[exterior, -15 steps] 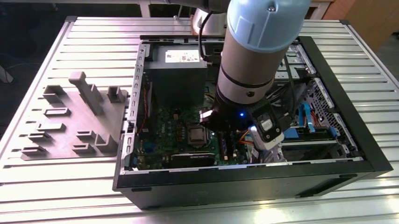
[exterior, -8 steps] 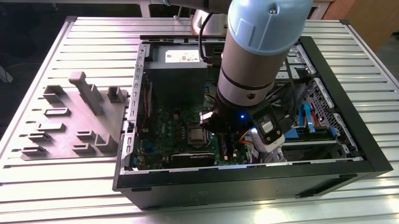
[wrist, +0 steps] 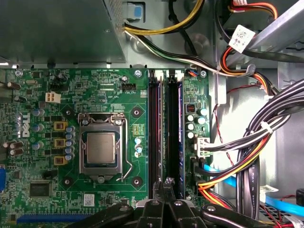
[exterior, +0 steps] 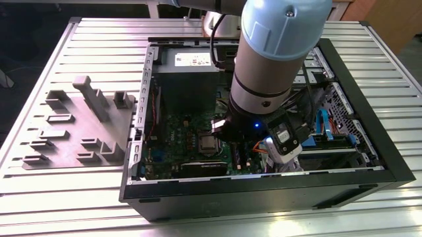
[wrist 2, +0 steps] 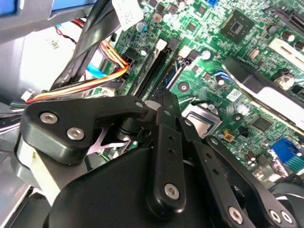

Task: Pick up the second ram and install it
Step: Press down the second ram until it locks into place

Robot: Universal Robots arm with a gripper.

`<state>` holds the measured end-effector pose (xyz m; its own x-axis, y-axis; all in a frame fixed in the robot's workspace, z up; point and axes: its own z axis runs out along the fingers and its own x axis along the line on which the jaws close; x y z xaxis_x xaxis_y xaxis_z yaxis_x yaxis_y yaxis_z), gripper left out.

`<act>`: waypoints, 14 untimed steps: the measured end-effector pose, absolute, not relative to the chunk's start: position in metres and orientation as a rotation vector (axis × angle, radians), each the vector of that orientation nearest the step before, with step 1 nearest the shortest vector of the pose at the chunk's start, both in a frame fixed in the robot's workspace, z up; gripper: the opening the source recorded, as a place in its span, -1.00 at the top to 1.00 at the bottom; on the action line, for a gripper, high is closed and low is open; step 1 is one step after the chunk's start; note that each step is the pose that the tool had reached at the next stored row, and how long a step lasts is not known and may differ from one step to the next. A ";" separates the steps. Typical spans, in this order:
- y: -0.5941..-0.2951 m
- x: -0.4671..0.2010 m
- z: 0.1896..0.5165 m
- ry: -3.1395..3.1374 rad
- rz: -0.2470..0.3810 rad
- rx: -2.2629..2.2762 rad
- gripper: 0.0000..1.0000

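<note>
Hovering over the memory slots (wrist: 164, 133), our pincer (wrist: 167, 183) has its fingers drawn together; the second ram (wrist: 180, 130) stands edge-on just beyond its tips, so we press squarely, keeping level.

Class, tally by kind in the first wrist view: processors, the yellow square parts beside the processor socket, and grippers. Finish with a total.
Processor: 1
Yellow squares: 3
Gripper: 1
Total: 5
</note>
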<state>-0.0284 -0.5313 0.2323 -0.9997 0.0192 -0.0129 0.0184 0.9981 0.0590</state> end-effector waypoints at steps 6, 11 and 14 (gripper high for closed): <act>-0.533 -0.028 0.231 3.127 0.092 0.029 0.80; -0.535 -0.028 0.230 3.127 0.093 0.030 0.80; -0.535 -0.028 0.228 3.127 0.092 0.029 0.80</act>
<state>-0.0284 -0.5350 0.2282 -0.9997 0.0192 -0.0129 0.0184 0.9981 0.0591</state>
